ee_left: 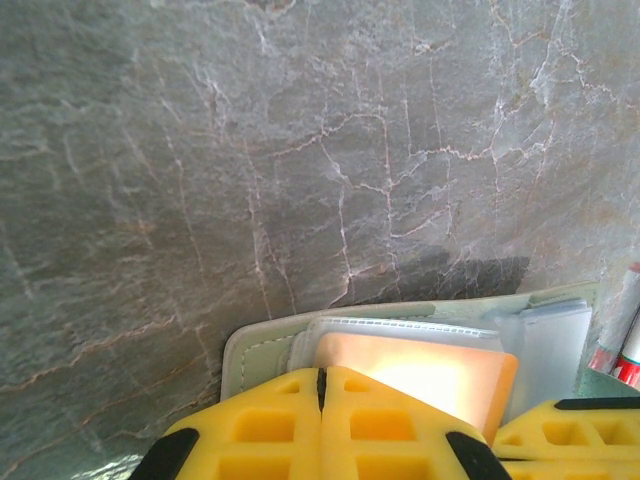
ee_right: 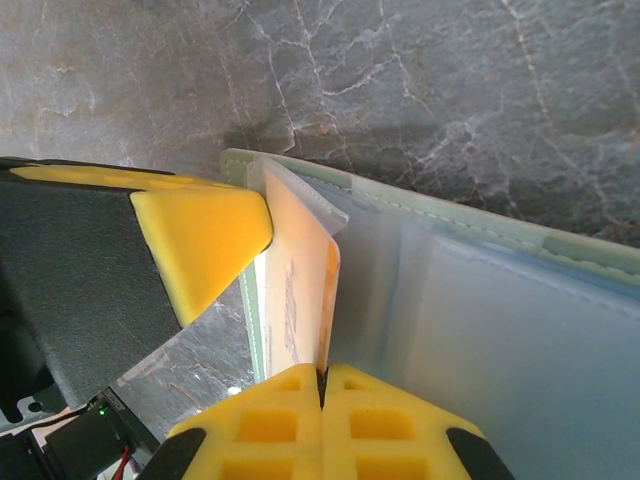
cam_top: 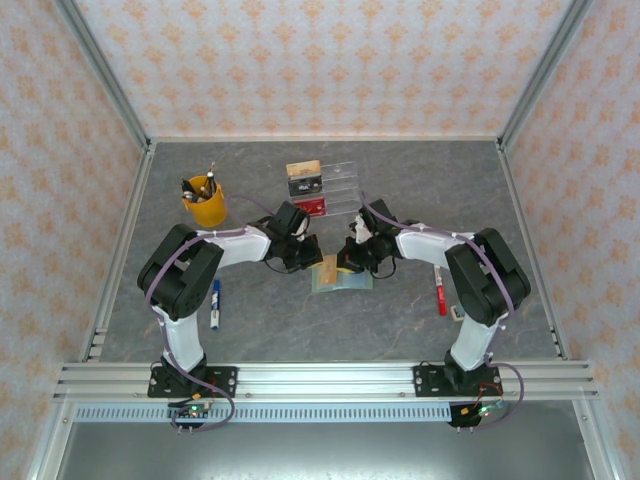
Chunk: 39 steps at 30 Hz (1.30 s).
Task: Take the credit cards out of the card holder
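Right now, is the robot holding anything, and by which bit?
Yes: the right gripper pinches the orange card by its near edge. The left gripper, shut, rests on the card holder.

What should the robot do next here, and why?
Probably pull the right end effector back to draw the orange card free: it is shut on the card's edge, and the card tilts up out of the card holder.

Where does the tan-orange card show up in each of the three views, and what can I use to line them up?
Top external: tan-orange card just below the picture's centre, at the holder's left side.
Left wrist: the card at bottom centre, tilted up out of the holder.
Right wrist: the card at lower centre, seen edge-on, pinched by the right gripper.
Shared landmark: the sage-green card holder.
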Motion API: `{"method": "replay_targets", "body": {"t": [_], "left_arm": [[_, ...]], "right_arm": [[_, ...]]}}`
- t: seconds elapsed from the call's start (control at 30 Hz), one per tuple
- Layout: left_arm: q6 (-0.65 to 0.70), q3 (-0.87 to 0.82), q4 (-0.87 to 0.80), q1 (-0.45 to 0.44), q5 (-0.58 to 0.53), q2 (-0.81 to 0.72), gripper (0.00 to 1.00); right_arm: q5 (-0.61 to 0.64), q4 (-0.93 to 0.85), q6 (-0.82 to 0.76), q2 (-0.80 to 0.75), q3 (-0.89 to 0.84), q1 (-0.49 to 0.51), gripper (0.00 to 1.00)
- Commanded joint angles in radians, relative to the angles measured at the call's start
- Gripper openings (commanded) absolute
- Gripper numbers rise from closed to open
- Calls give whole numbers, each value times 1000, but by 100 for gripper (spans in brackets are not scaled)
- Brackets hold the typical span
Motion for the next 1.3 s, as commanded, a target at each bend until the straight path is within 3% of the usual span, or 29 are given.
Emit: {"method": "replay_targets", "body": {"t": [0.0,0.77,1.27], "left_arm": [[33,-48,-92,15,-111,48,0],[46,-56,-102,32,-100,47,0],[50,-40,-62,29,-22,-54,1]], "right_arm": [[-5,-13,-25,-23,9,8,3],[19,-71,-77,-54,-49,-20,2],[30,-49,-61,-73,-54,-25,0]]}}
